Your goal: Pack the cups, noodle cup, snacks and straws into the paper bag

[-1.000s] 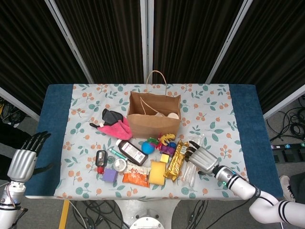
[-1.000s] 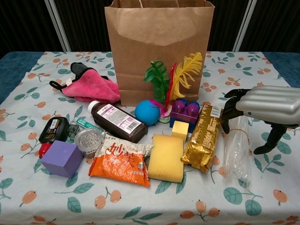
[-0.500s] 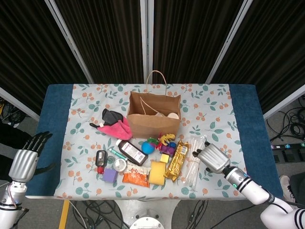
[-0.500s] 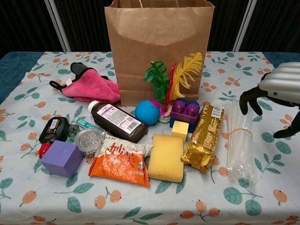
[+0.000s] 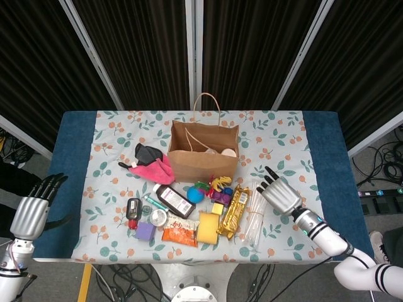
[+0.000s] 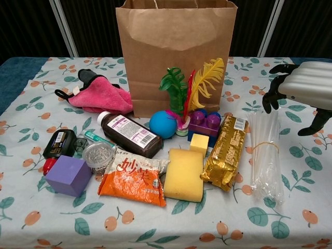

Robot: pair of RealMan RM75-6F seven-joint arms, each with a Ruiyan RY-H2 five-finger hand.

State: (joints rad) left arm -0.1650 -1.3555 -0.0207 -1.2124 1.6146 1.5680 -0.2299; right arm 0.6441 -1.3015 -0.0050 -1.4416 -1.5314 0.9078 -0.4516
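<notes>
The right robot hand (image 6: 303, 92) is seen hovering with fingers spread and nothing held, just at 2 o'clock of the bundle of straws (image 6: 264, 155), which lies flat on the desk (image 5: 289, 135) at 3 o'clock of the gold snack pack (image 6: 224, 153). The paper bag (image 6: 176, 52) stands open at 12 o'clock of the clutter. The left robot hand (image 5: 34, 211) is held open off the desk's 9 o'clock edge. A risk is judged here: the thin, slick straws could be splayed or rolled aside under a shallow grasp, and the gold snack pack could be nudged.
</notes>
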